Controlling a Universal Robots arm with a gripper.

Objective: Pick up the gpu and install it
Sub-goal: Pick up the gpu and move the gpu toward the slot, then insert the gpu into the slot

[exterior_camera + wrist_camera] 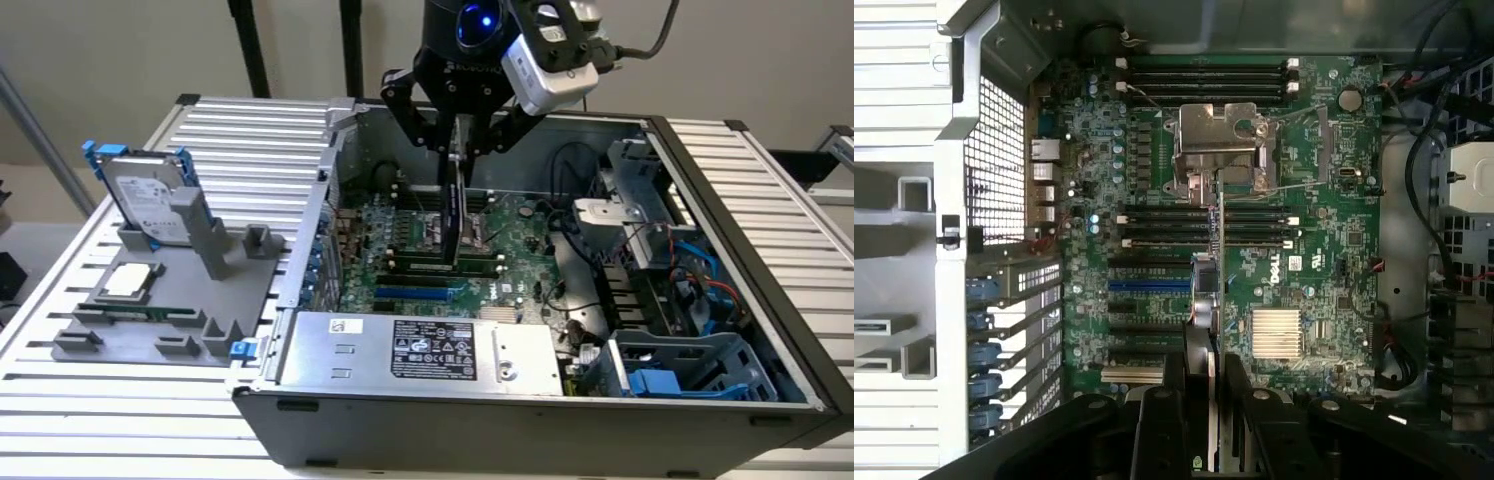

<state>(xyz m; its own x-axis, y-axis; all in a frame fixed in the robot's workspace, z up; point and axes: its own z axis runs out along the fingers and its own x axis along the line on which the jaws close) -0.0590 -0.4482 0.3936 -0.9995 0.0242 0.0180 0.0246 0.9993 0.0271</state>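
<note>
Exterior view: tool clamped on the gpu, a thin dark card held upright and edge-on over the motherboard inside the open case.

Wrist view: gpu shows as a narrow strip gripped in the tool.

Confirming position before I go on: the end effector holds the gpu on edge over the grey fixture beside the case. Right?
Not quite. The end effector does hold the gpu on edge, but over the motherboard inside the case, not over the fixture. The exterior view shows it.
</note>
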